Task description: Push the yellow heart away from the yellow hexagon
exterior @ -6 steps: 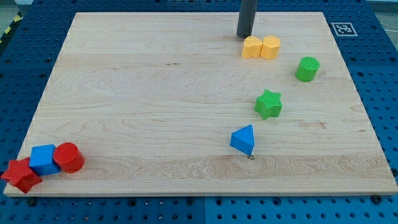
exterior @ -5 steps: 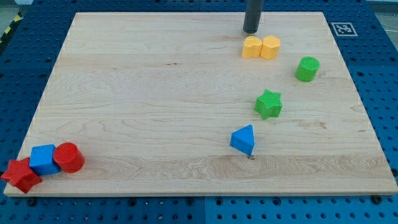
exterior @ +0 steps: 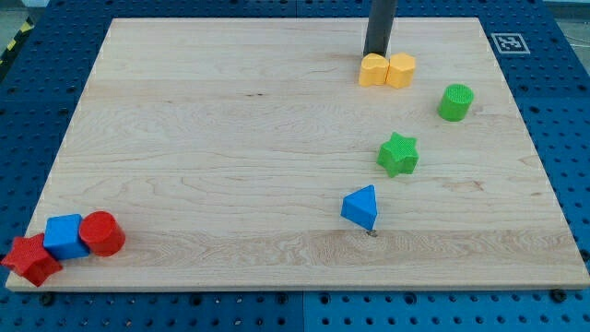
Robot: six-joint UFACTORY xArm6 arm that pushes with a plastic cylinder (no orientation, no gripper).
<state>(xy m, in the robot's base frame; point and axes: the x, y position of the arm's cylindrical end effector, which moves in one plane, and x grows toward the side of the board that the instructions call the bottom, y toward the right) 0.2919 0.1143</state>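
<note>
Just below my tip (exterior: 377, 55) sit the touching yellow heart (exterior: 373, 71) and yellow hexagon (exterior: 401, 70). Tip is a bare rod holding nothing. Both look light, rigid, easy to slide; push at their seam.

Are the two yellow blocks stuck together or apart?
Together: the yellow heart and yellow hexagon touch side by side. My tip sits just above them.

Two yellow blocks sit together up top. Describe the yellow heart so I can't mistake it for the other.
Near the wooden board's top edge, right of centre, two yellow blocks touch side by side. The yellow heart is the left one, directly below my tip; the yellow hexagon sits on its right.
</note>
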